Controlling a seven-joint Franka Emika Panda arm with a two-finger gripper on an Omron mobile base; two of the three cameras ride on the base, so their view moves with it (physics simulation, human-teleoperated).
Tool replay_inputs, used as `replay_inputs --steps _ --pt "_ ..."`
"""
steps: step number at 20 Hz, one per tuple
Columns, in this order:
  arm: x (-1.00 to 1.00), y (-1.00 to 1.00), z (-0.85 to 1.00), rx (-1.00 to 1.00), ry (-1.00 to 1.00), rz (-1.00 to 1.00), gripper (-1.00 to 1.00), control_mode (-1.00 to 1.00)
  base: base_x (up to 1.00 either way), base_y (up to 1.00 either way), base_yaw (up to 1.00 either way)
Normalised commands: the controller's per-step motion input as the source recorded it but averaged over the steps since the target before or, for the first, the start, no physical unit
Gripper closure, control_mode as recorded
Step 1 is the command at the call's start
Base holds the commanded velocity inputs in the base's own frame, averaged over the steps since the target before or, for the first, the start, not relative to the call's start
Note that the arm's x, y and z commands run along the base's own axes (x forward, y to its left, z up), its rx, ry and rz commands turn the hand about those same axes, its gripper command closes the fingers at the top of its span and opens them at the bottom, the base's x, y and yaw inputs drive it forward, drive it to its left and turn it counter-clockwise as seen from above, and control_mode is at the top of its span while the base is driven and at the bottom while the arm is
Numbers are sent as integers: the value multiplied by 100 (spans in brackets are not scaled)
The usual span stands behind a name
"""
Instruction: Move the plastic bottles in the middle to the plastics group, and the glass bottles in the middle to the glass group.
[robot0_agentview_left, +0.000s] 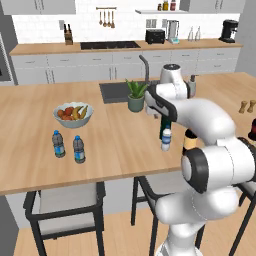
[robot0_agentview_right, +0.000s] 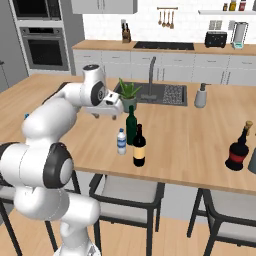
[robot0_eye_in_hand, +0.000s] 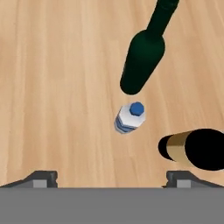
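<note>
Now the pincer (robot0_eye_in_hand: 112, 177) hangs released, jaws spread wide, holding nothing, looking straight down on the counter (robot0_eye_in_hand: 52, 87). Directly under it, slightly ahead, stands the water bottle (robot0_eye_in_hand: 130, 116), upright and free on all sides. Beyond that stands the green bottle (robot0_eye_in_hand: 142, 61), and to one side the brown bottle (robot0_eye_in_hand: 197, 148), both near but not touching it. Far off to the arm's left wait the two blue-capped bottles (robot0_agentview_left: 69, 146); far to its right, the red-brown bottle (robot0_agentview_right: 237, 150). The water bottle looks light, thin-walled and a little slick, so it would likely flex under a hard squeeze. Best hold is probably across the labelled body below the cap, kept clear of both glass neighbours, which are heavier and breakable.
</note>
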Motion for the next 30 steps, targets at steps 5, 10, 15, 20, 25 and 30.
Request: replay_inputs --steps 5,10,15,20,25,30 --pt "11 -32 -26 2 6 -12 -100 -100 0 0 0" --pt "0 -36 -20 2 5 -5 -100 -100 0 0 0" --pt "0 -10 -17 0 5 0 -100 -100 0 0 0" --pt "0 0 -34 2 1 0 -100 -100 0 0 0" --pt "0 0 -23 2 0 0 -100 -100 0 0 0" --pt "1 0 -16 0 0 0 -100 -100 0 0 0"
